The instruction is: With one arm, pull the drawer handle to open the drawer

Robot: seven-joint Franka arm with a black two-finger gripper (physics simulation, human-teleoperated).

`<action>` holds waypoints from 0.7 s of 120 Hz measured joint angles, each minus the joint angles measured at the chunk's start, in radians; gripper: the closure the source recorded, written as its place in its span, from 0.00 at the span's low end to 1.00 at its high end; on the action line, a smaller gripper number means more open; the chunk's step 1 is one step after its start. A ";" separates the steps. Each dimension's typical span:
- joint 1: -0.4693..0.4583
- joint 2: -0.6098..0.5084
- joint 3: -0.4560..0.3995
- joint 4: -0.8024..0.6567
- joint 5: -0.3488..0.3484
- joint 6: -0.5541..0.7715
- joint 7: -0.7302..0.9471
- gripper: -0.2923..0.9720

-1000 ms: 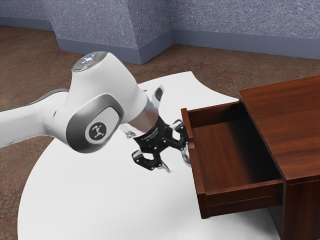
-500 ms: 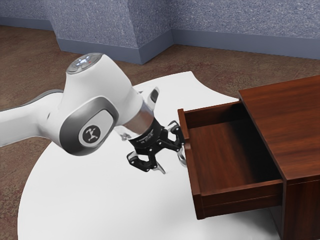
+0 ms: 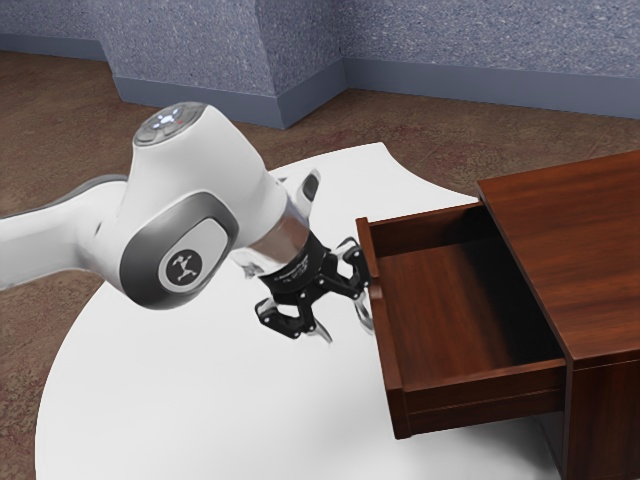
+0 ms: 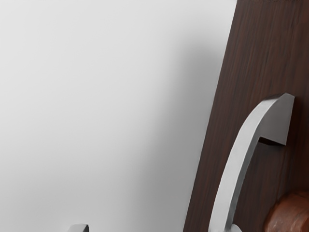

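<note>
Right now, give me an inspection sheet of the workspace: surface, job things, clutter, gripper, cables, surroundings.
Surface: white round table, with the cabinet at the exterior view's right.
Job's things: drawer stands far out of the cabinet, its inside floor showing; the silver handle sits on the drawer's front.
Clutter: nothing seen.
Gripper: gripper is at the drawer's front, by the handle; whether it grips cannot be told.
Cables: nothing seen.
Surroundings: brown floor and a blue-grey wall with a baseboard.
</note>
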 joint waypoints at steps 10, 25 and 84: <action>-0.002 -0.002 0.000 0.004 0.009 0.003 0.001 0.52; -0.003 -0.004 0.000 0.014 0.021 0.005 0.003 0.52; -0.002 0.000 0.023 0.215 0.024 -0.134 -0.022 0.41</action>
